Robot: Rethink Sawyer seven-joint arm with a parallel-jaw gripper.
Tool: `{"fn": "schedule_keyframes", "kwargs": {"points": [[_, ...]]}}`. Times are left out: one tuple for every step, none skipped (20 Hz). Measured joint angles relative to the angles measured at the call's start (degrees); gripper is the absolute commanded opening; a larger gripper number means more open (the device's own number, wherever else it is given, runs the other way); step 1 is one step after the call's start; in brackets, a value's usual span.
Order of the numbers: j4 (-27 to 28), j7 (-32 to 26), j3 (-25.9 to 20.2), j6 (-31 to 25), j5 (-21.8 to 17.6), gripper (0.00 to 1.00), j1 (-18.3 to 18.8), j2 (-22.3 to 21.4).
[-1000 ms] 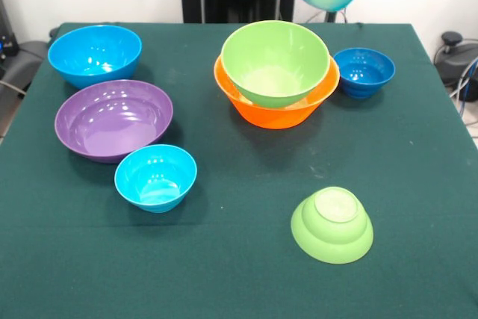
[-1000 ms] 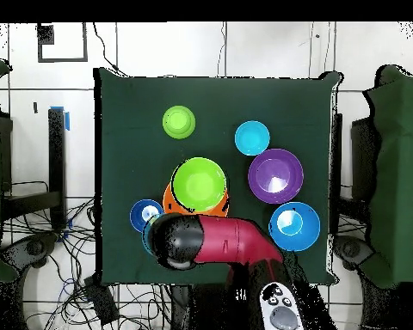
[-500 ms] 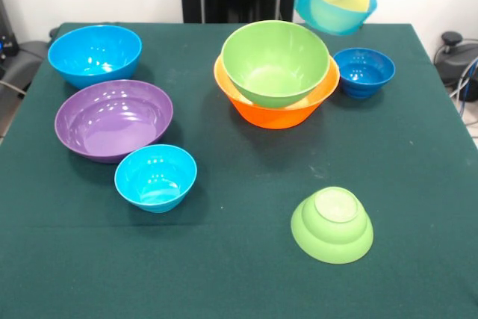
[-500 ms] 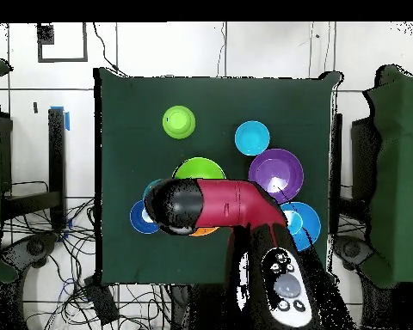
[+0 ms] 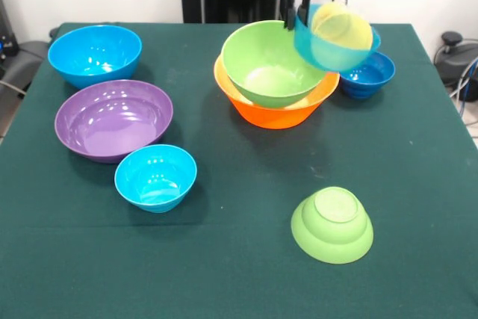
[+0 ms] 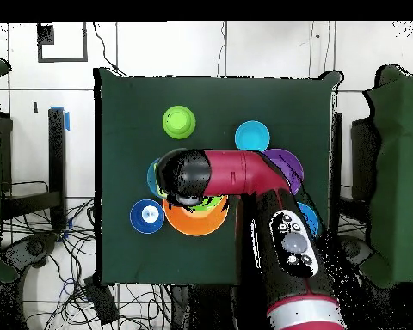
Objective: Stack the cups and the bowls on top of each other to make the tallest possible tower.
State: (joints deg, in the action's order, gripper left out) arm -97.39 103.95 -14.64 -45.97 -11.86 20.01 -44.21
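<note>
My gripper [image 5: 296, 13] pinches the light blue bowl's [image 5: 325, 48] rim, yellow cup [image 5: 342, 28] inside, tilted above the green bowl [image 5: 272, 61] nested in the orange bowl [image 5: 272, 113]; the cup could slide out.

The arm [image 6: 244, 176] is a thick, rounded tube in glossy crimson, capped at its end by a bulbous black joint housing with grey highlights. Nearer the base a black link carries an oval grey panel with small round buttons, then another crimson band. The hand [image 5: 299, 5] has dark, slender fingers under a red housing.
</note>
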Motion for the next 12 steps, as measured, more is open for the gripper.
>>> {"fn": "schedule_keyframes", "kwargs": {"points": [[0.86, 0.00, -0.33, 0.00, -0.31, 0.00, 0.30, 0.94], [1.72, 0.00, -0.67, 0.00, -0.63, 0.00, 0.61, 1.88], [2.43, 0.00, -0.84, 0.00, -0.85, 0.00, 0.72, 2.62], [3.14, 0.00, -1.01, 0.00, -1.07, 0.00, 0.82, 3.36], [3.79, 0.00, -1.11, -0.02, -1.21, 0.00, 0.82, 4.01], [4.75, 0.00, -1.25, -0.17, -1.45, 0.00, 0.74, 4.92], [5.50, 0.00, -1.34, -0.33, -1.60, 0.00, 0.59, 5.56], [6.25, 0.00, -1.42, -0.50, -1.75, 0.00, 0.44, 6.21], [6.94, 0.00, -1.47, -0.77, -1.82, 0.00, 0.23, 6.75], [7.93, 0.00, -1.54, -1.20, -1.92, 0.00, -0.12, 7.51], [8.39, 0.00, -1.58, -1.45, -1.94, 0.00, -0.33, 7.85], [9.28, 0.00, -1.63, -1.90, -1.95, 0.00, -0.78, 8.45]]}}
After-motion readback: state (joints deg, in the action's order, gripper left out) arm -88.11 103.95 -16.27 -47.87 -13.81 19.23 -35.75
